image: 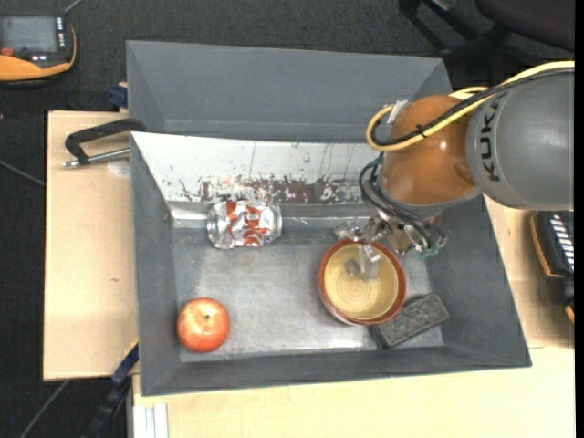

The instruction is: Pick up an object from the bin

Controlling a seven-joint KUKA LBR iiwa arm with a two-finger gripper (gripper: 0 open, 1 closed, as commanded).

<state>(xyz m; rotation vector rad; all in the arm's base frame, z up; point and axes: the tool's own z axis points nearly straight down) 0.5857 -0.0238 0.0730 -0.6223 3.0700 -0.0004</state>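
One camera, looking down: the gripper [367,261] hangs over the round wooden bowl [351,292], red-rimmed, at the right front of the bin [274,290]. The bowl lies straight below, with no sideways gap to close. It is round, so there is no long axis, and its mouth faces up. Gripper spread or closed? Cannot tell. A dark block [411,319] touches the bowl's front-right rim and could snag, I'd judge.

Arm link [534,144]: smooth grey casing, rounded, with dark KUKA lettering [482,149] partly visible on its side. Wrist: glossy orange cover [427,158], bulbous in shape. A yellow cable [511,76] runs along the link and loops over the cover. Black cables [372,190] coil at the cover's lower edge. Claw [368,261]: bare silver-grey metal, with thin wires beside its mount.
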